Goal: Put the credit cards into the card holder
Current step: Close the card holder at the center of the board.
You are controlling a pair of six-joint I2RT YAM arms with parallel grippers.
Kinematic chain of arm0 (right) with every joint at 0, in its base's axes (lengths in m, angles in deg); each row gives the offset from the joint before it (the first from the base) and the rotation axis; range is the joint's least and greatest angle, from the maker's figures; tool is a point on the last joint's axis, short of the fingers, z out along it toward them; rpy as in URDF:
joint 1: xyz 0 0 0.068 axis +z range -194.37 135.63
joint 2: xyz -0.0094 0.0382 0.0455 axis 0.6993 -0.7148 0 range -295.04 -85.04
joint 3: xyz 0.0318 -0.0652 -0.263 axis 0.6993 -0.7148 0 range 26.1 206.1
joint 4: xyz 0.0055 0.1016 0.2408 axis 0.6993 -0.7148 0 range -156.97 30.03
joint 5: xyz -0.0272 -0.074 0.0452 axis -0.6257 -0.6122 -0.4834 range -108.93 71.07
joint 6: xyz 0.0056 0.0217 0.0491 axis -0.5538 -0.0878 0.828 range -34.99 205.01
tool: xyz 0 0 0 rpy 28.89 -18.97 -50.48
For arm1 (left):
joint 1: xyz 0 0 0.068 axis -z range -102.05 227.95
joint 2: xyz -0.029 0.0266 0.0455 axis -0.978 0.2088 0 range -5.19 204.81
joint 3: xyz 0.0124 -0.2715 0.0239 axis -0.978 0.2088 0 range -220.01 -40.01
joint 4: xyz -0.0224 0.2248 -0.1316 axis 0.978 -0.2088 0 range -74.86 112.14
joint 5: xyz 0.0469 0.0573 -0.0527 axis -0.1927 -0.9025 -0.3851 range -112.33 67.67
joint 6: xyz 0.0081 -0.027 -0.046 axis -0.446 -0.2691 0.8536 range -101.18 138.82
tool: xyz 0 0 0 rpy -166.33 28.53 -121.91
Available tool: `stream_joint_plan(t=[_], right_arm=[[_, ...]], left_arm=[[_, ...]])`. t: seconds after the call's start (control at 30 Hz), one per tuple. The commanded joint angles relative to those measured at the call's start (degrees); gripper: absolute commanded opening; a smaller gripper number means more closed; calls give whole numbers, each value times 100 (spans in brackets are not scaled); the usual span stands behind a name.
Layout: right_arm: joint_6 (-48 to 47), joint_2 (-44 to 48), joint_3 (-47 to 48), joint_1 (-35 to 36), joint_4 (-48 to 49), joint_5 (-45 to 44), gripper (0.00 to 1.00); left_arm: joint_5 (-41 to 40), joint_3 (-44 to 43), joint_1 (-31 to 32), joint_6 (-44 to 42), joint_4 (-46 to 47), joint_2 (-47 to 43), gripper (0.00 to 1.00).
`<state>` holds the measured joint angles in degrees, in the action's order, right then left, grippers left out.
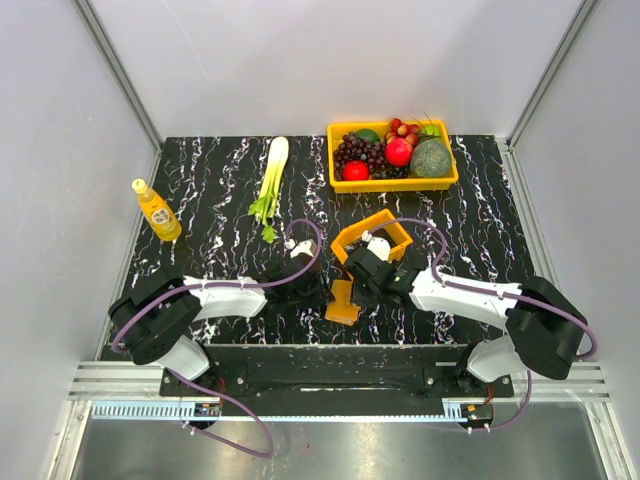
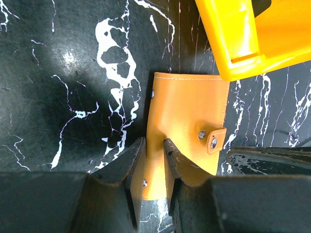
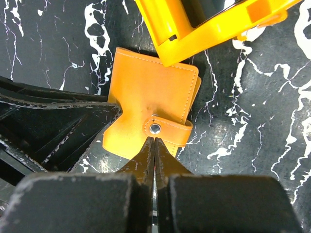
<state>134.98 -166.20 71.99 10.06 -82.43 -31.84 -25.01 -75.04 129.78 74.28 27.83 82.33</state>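
The orange card holder (image 1: 343, 301) lies folded on the black marble table, near the front edge. From its left, my left gripper (image 2: 154, 145) is shut on the card holder (image 2: 187, 111), one side of it pinched between the fingers (image 2: 131, 167). My right gripper (image 3: 154, 139) is shut with its tips pressed together. The tips hover just above the card holder (image 3: 146, 90), by the metal snap of its open strap (image 3: 167, 131). No credit cards show in any view.
A small orange raised-wall tray (image 1: 372, 236) (image 3: 209, 24) stands just behind the holder, close to both grippers (image 2: 252, 39). A yellow fruit basket (image 1: 393, 153) is at the back. A leek (image 1: 271, 185) and a yellow bottle (image 1: 157, 211) are at the back left.
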Motion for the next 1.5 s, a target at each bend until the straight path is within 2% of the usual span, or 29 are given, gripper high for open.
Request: stream_joint_plan(t=[0.0,0.17,0.33,0.63,0.83,0.9,1.1,1.47], right_arm=[[117,-101,25,94,224,104,0],[144,-408,96,94,294,-19,0],[-14,-725,-45,76,856,-282,0],[100,-1085,-220,15,1007,-37,0],[22,-612,-309,-108,866,60,0],[-58,-663,-265,-371,875,419,0],[-348,-1471,130,-416,392,403,0],[-1041,-2622,938,-434,-478,798,0]], left_arm=[[-31,-48,29,-71,-165,72,25],[-22,-40,29,-53,-148,72,25],[30,22,29,-71,-86,36,25],[74,75,46,-97,-25,72,25],[83,92,46,-88,-16,89,24],[101,101,37,-114,28,89,24],[92,84,64,-316,72,-253,28],[206,180,81,-229,178,10,27]])
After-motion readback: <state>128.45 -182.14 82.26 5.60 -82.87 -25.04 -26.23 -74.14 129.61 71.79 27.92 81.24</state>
